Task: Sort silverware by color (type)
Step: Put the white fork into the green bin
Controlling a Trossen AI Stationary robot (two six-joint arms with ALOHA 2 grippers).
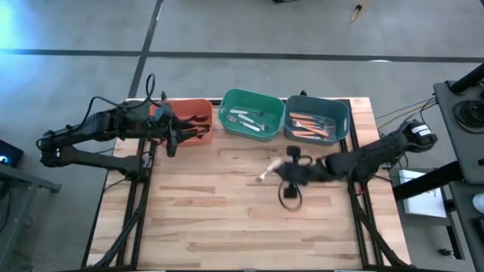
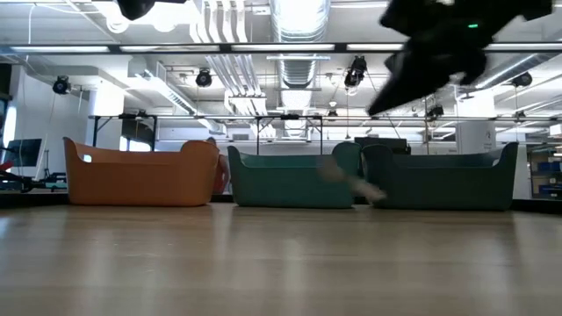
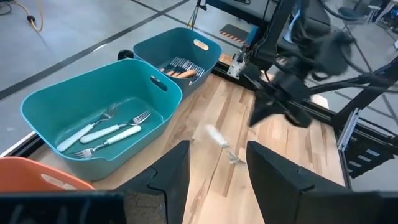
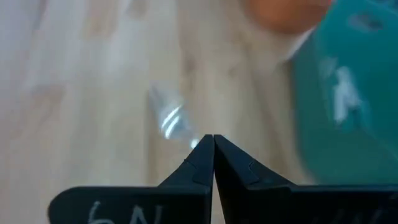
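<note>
Check the right tool [image 4: 213, 146] first: in the right wrist view its two fingers meet tip to tip with no gap. A blurred white-handled fork [image 1: 270, 170] shows just beyond the tips, with its metal tines [image 4: 169, 118] catching the light. You can tell from these views that the closed tips do not pinch the fork. In the high view the right tool [image 1: 290, 172] sits over the middle of the table [image 1: 227, 219], in front of the green bin [image 1: 251, 113] and the teal bin [image 1: 318, 119], and the fork lies at an angle just to its left.

Note the left tool [image 3: 214, 180]: its fingers stand partly apart and nothing sits between them. In the high view it hangs at the red-orange bin [image 1: 189, 121], at the table's back left.

Locate the sorted silverware as follows:
- White-handled forks [image 3: 109, 132] lie in the green bin.
- Orange-handled forks [image 1: 311, 126] lie in the teal bin.
- Dark-handled forks [image 1: 198, 125] lie in the red-orange bin.

In the low view the three bins stand side by side along the far edge of the table, and the fork appears as a pale blur in front of the gap between the green and teal bins.
</note>
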